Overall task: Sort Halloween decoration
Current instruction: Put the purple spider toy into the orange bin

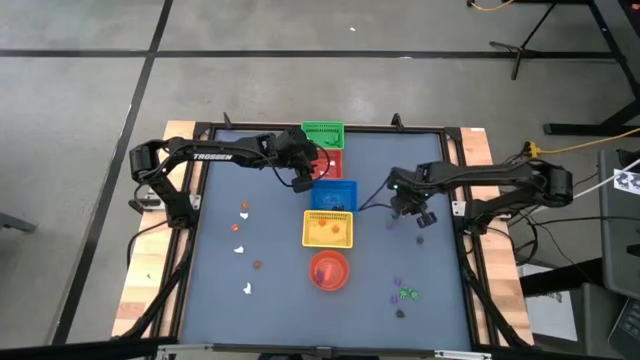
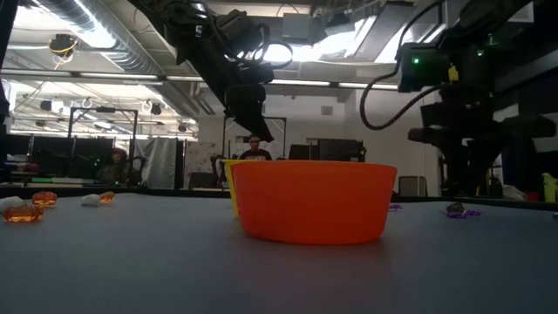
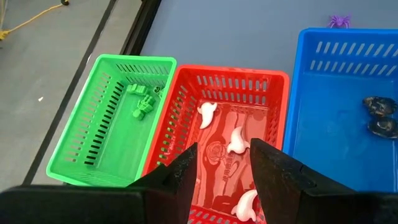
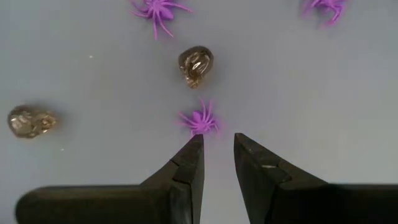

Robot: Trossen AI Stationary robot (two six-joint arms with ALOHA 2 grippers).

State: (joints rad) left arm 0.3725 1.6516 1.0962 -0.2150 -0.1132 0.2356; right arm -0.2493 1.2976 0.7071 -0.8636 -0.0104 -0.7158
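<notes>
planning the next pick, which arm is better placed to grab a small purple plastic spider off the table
Right. The right claw hangs open just above a small purple plastic spider, while the left claw sits open and empty over the red slotted plastic basket.

Left arm reaches in from left side, stretched out long toward back middle of table. Left gripper (image 3: 224, 177) points down, fingers apart, nothing between them. Right arm reaches in from right side, elbow bent. Right gripper (image 4: 217, 155) points down, held up off table, fingers a little apart, nothing between them.
</notes>
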